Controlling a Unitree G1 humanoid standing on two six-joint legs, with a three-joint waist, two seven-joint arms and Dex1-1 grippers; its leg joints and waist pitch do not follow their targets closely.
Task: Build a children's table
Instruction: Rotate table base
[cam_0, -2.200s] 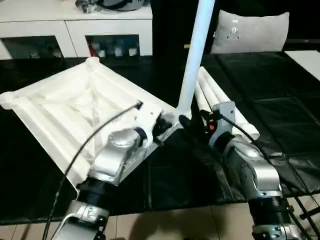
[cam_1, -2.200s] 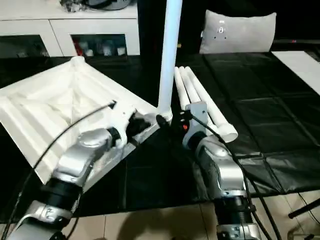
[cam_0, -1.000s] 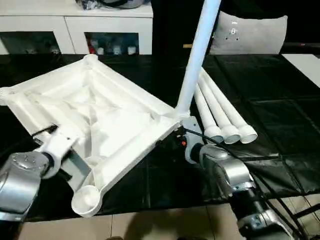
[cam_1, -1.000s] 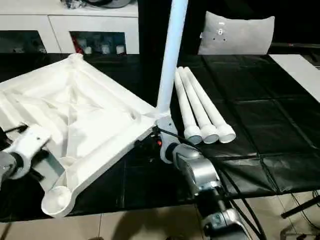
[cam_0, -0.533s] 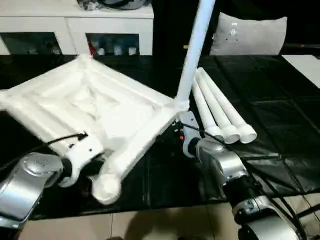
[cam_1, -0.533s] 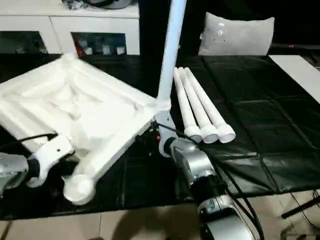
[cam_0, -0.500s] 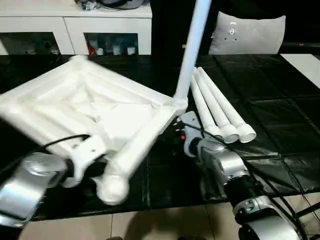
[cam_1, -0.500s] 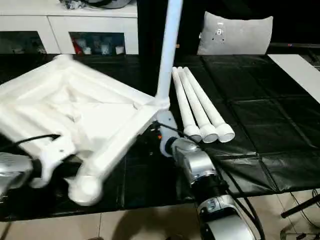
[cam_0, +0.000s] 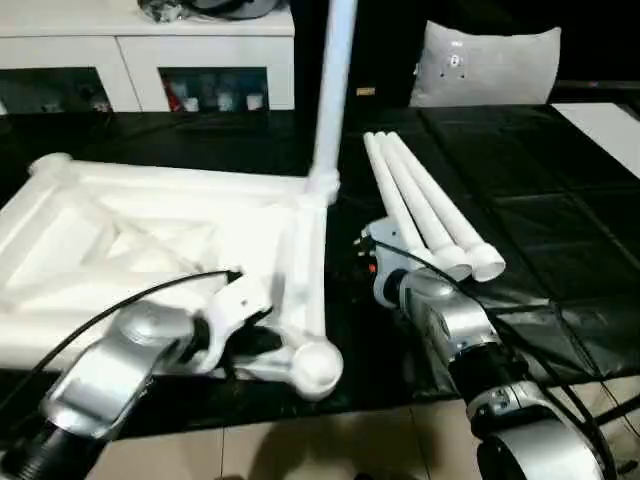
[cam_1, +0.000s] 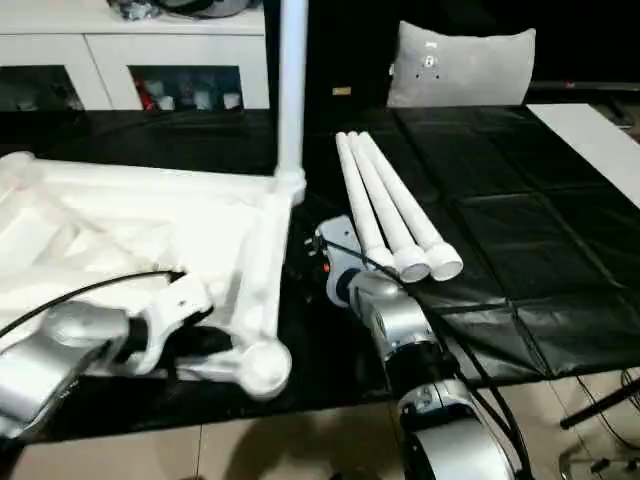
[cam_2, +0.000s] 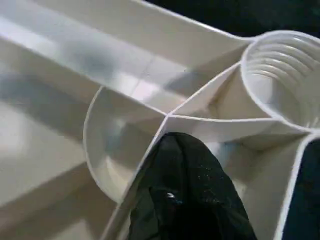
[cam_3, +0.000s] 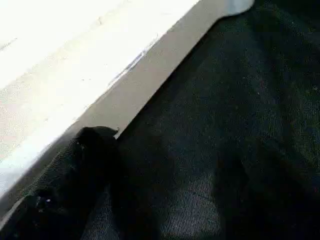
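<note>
The children's table top (cam_0: 130, 235) lies ribbed side up on the black mat (cam_0: 540, 210), at the left. One white leg (cam_0: 333, 90) stands upright in its far right corner socket. Three more legs (cam_0: 425, 215) lie side by side on the mat to the right. My left gripper (cam_0: 268, 340) is shut on a thin rib (cam_2: 150, 145) of the underside, beside the empty near right socket (cam_2: 282, 75). My right gripper (cam_0: 348, 262) stands open next to the top's right side wall.
A white cabinet with glass doors (cam_0: 150, 50) runs along the back, and a grey cushion (cam_0: 490, 65) leans at the back right. The mat ends at a tiled floor (cam_0: 300, 450) just in front of me. A white slab (cam_0: 610, 120) lies at the far right.
The table top has swung round from a diamond stance to lie square and flat, its near socket carried rightward with my left gripper. The upright leg now stands straight. My right gripper stays near the leg's corner.
</note>
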